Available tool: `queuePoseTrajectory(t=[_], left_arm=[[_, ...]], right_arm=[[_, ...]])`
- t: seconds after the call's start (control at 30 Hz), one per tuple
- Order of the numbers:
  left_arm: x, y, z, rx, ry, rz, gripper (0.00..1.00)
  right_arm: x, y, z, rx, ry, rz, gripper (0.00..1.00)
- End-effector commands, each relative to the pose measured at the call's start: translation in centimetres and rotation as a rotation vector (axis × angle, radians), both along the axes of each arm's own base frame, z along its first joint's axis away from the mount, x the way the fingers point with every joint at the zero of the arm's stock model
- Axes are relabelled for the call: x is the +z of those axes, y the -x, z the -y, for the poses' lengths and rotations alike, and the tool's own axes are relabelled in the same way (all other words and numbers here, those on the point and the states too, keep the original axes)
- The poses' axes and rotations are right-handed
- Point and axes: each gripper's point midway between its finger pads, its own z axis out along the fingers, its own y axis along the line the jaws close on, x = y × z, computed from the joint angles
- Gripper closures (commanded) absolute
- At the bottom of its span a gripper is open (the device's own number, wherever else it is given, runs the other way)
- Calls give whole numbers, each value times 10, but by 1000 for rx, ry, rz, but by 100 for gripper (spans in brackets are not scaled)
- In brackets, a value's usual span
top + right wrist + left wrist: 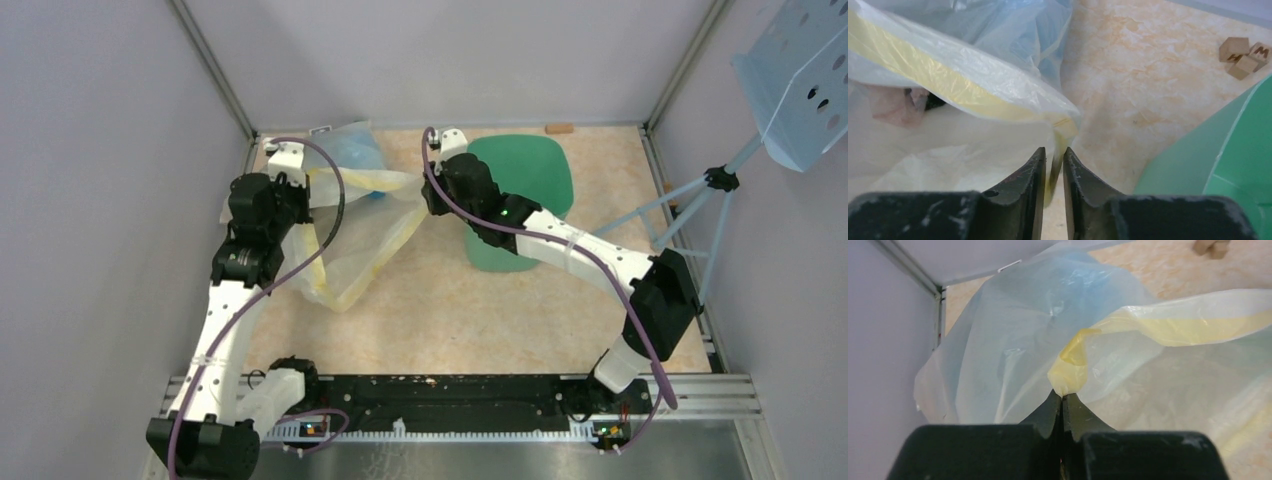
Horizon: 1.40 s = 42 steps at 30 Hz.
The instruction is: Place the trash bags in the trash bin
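The blue trash bag (357, 150) lies crumpled at the back left, partly inside the clear-and-yellowish sack (362, 250). It shows pale blue in the left wrist view (1063, 287) and the right wrist view (1013, 25). My left gripper (1062, 394) is shut on the sack's yellow rim (1070, 367). At the rim's other end, beside the bin, my right gripper (1053, 152) has its jaws slightly apart, and the yellow rim (1060, 131) hangs loosely between them. The mint-green trash bin (530, 170) stands at the back, right of centre, and its wall (1228, 165) is close to the right gripper.
Small wooden blocks (1243, 55) lie on the table by the back wall (560, 128). A tripod with a perforated pale blue panel (800, 70) stands at the right. Something pinkish (895, 105) shows through the sack.
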Motion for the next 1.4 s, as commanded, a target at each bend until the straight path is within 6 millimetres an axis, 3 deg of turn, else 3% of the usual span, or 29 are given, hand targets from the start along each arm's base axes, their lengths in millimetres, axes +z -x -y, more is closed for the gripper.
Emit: queuePoseTrajectory(t=[0.0, 0.2, 0.3, 0.37, 0.47, 0.57, 0.6, 0.7, 0.9, 1.1, 1.37], left_arm=[[30, 16, 31, -127, 145, 75, 100], [48, 20, 41, -135, 262, 93, 100], [50, 16, 50, -168, 294, 54, 100], [51, 13, 53, -181, 308, 39, 100], [53, 11, 57, -194, 319, 33, 100], [56, 12, 58, -203, 327, 38, 100], [57, 14, 59, -208, 329, 38, 100], [60, 19, 61, -219, 332, 34, 100], [70, 29, 64, -237, 353, 19, 100], [75, 45, 76, -299, 390, -18, 100], [106, 79, 98, -449, 460, -12, 100]], right_arm=[[46, 11, 7, 77, -44, 111, 72], [58, 30, 10, 130, -30, 166, 50], [68, 50, -1, 181, -3, 231, 39], [74, 64, -12, 217, 14, 281, 38], [82, 83, -32, 299, -11, 334, 46], [77, 100, -52, 393, -49, 356, 58], [72, 103, -59, 409, -57, 358, 65], [53, 106, -76, 440, -49, 365, 100], [11, 97, -104, 467, -42, 413, 100], [-41, 81, -134, 444, -43, 325, 100], [-76, 46, -137, 246, -52, 262, 100]])
